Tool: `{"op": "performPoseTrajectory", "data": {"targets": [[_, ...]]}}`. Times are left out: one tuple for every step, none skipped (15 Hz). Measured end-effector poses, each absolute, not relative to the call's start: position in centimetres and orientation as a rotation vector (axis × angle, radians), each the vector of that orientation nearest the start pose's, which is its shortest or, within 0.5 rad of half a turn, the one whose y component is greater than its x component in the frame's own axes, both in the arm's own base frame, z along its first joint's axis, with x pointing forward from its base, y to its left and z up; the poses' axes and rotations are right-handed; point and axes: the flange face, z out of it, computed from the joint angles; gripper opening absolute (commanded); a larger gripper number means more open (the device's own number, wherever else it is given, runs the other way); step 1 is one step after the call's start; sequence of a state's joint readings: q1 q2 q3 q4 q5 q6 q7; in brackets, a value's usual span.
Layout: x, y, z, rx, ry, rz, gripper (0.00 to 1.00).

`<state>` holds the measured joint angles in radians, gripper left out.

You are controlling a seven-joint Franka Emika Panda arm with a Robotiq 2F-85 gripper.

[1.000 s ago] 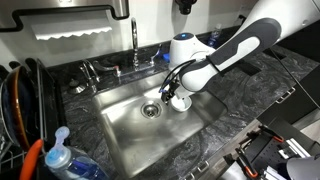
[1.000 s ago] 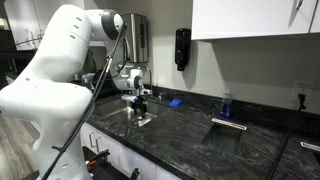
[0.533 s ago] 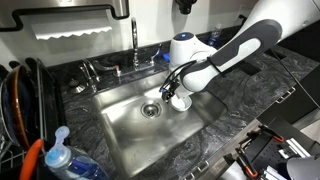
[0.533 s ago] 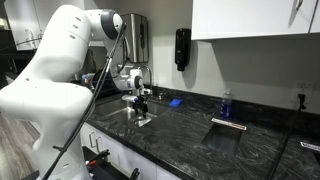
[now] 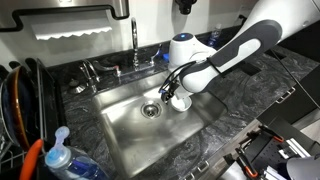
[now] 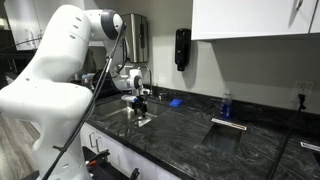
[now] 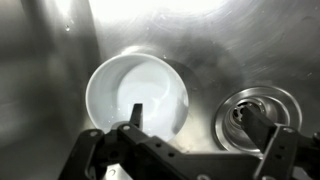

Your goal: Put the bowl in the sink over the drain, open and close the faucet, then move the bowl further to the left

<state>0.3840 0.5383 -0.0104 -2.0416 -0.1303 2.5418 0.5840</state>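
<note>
The small white bowl [image 7: 135, 92] sits on the floor of the steel sink [image 5: 115, 135], just beside the round drain [image 7: 262, 108] and not over it. In an exterior view the bowl [image 5: 181, 102] lies right of the drain [image 5: 151, 110]. My gripper [image 7: 195, 112] hovers low above them and is open and empty. One finger is over the bowl's inner edge and the other is over the drain. The gripper also shows in both exterior views [image 5: 172, 93] [image 6: 139, 103]. The chrome faucet [image 5: 135, 40] stands behind the sink.
A blue-capped clear bottle [image 5: 58, 155] and a dish rack with plates [image 5: 25, 95] stand at the sink's left. Dark marbled countertop [image 5: 235, 110] surrounds the basin. A blue sponge-like object [image 6: 176, 102] lies on the counter behind the sink.
</note>
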Motion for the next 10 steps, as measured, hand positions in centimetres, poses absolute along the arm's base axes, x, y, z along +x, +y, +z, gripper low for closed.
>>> {"op": "performPoseTrajectory", "data": {"targets": [[54.96,21.72,17.06,-3.223,0.161,-0.002,1.0],[54.96,21.71,17.06,-3.223,0.161,-0.002,1.0],[54.96,21.69,17.06,-3.224,0.165,-0.002,1.0],[54.97,21.66,17.05,-3.224,0.173,-0.001,1.0],[54.96,21.64,17.04,-3.224,0.179,0.0,1.0],[54.95,21.65,17.03,-3.225,0.18,0.002,1.0],[54.89,21.7,17.01,-3.225,0.18,0.007,1.0],[54.81,21.84,16.99,-3.221,0.179,0.013,1.0],[54.74,22.02,16.99,-3.217,0.177,0.016,1.0],[54.7,22.27,17.03,-3.209,0.169,0.014,1.0]]}}
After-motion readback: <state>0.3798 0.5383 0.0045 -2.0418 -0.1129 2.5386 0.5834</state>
